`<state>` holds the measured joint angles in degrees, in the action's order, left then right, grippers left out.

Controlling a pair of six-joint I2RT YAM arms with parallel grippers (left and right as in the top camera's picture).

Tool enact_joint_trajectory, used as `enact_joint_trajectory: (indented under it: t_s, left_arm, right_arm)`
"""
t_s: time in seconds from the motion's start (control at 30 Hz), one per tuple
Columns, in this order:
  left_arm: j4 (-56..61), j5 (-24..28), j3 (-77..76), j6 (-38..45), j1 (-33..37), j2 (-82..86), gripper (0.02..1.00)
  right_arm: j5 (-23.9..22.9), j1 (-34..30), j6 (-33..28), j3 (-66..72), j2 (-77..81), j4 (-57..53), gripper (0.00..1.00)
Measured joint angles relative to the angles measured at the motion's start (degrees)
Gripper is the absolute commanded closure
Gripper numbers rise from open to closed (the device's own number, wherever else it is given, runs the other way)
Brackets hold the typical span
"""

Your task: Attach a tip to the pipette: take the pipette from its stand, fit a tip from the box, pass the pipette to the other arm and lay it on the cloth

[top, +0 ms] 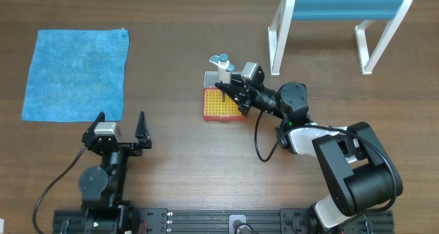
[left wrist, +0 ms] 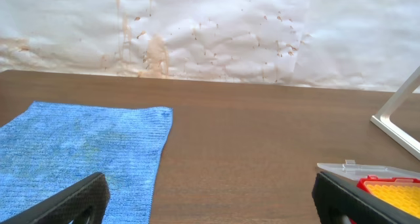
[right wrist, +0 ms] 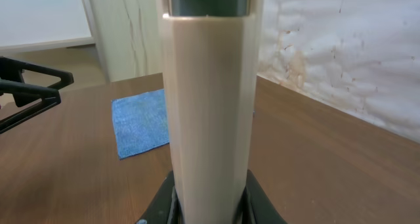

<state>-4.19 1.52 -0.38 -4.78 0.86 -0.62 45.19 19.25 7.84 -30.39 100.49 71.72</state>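
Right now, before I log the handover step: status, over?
Right gripper shut on pipette, at tip box. Left gripper open beside cloth. Tip box between the arms.

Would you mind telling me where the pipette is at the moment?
In the top view the pipette is held upright by the right gripper near the centre, at the yellow tip box, left of the blue-and-white stand.

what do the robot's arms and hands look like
Both arms are mostly black, with rounded joint housings. The left hand has two black, pointed fingers and a pale grey camera block behind them. The right hand is black too, with a similar block; its arm has a white section. A thin black cable loops off each arm.
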Motion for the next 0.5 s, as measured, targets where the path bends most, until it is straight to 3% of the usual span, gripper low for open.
enact_joint_trajectory:
  t_s: [0.5]
  left_arm:
    - [0.00, 0.00, 0.00, 0.00, 0.00, 0.00, 0.020]
  right_arm:
    - [-0.09, 0.00, -0.42, 0.00, 0.00, 0.28, 0.923]
